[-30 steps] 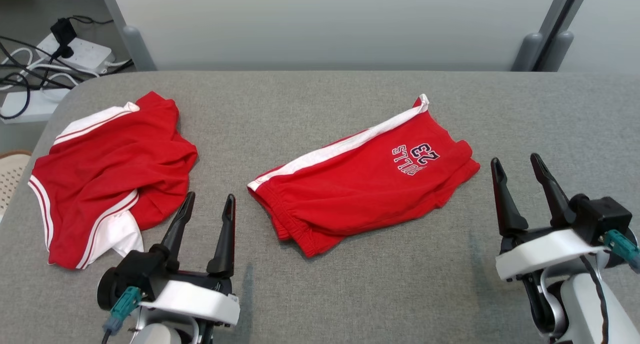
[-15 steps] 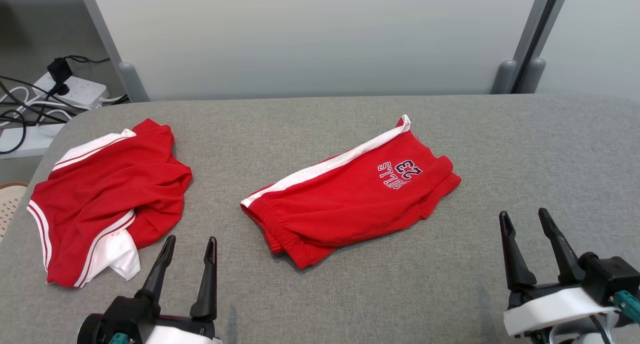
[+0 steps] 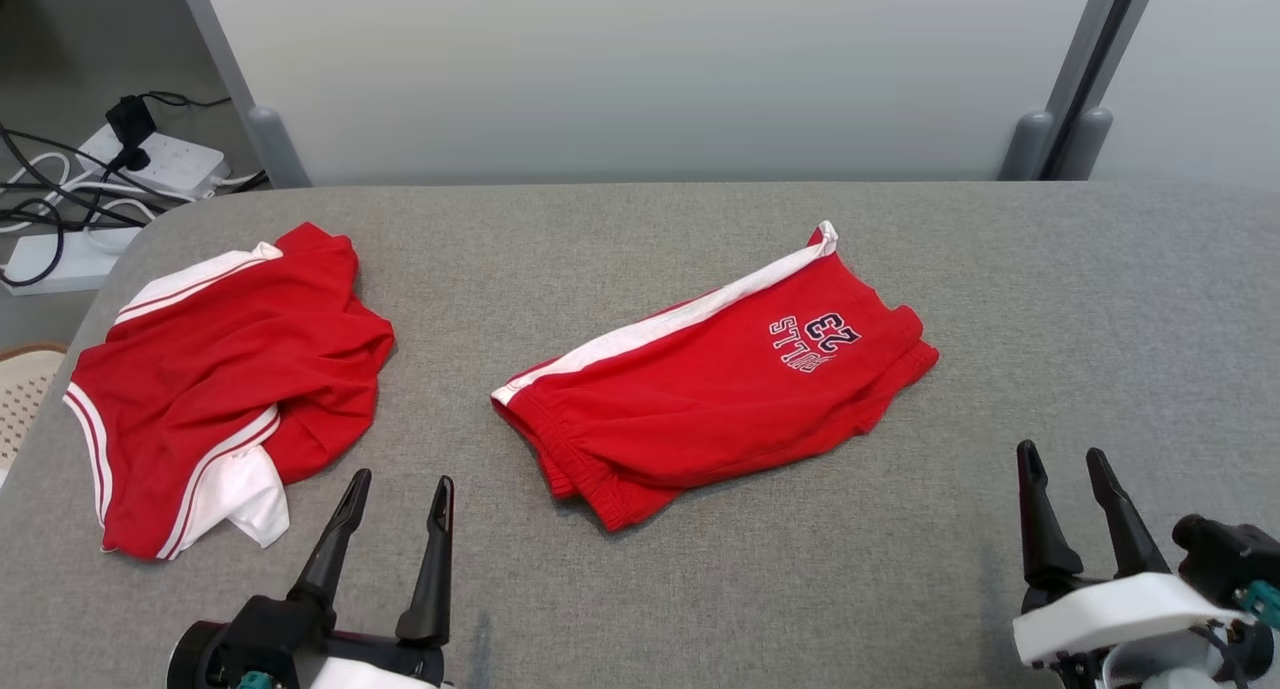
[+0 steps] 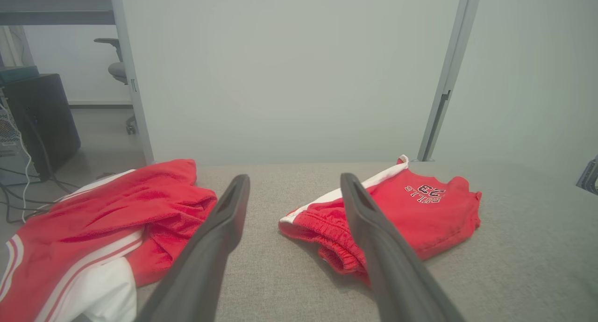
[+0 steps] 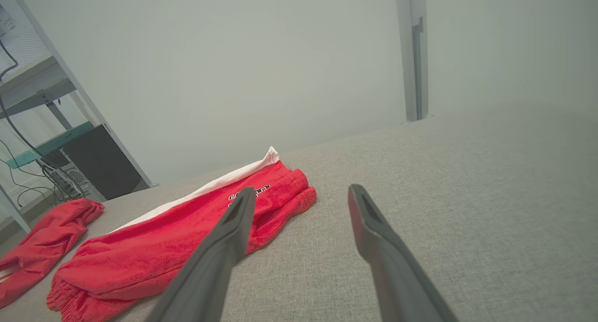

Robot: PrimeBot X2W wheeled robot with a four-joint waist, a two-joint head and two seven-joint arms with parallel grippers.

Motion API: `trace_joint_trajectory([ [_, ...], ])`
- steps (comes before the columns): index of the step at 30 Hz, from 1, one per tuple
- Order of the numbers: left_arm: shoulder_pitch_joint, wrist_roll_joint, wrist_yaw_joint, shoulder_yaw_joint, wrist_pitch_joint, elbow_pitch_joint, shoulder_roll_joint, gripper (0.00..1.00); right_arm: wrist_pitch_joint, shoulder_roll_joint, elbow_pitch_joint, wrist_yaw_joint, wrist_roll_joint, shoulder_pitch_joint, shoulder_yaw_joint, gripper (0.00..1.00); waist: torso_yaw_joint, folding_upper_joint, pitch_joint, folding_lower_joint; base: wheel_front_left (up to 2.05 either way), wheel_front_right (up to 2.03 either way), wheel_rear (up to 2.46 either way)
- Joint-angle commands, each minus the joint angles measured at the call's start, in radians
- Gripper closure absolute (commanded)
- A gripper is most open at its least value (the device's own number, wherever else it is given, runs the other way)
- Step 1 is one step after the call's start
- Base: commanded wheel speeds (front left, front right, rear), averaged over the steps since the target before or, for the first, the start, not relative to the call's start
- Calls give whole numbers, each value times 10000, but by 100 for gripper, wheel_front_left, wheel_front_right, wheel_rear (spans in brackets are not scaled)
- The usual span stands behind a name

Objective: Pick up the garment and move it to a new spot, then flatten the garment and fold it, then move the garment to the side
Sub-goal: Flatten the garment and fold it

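The left claw (image 3: 403,479) and the right claw (image 3: 1060,452) hang open and empty over the near edge of the table (image 3: 1050,299). The red shorts (image 3: 710,389) lie at mid-table between them, apparently folded. A crumpled red garment (image 3: 220,379) sits at the left. To shift the shorts aside, pinch every layer at both ends and lift low, so the fold holds.
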Motion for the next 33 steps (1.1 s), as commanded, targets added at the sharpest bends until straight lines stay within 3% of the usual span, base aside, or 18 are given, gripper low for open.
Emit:
trace_joint_trajectory([
  [1,-326,83,-13,249,-59,-268,22,0,-103,-60,95,42,313,-691,234,0,87,-1,109,0,0,0,0],
  [7,-660,174,-69,4,-59,-265,21,0,63,-350,2655,42,2148,-2601,579,0,426,-1,548,0,0,0,0],
  [14,-1073,140,-55,-455,-59,-289,21,0,875,-635,4656,42,3606,-4471,666,0,893,-1,1063,0,0,0,0],
  [27,-1663,-85,37,-820,-59,-227,21,0,1933,-932,6823,42,5388,-6245,600,0,1532,-1,1770,0,0,0,0],
  [33,-1841,-125,78,-1006,-59,-267,20,0,2091,-1062,7803,42,5607,-6820,709,0,1703,-1,2031,0,0,0,0],
])
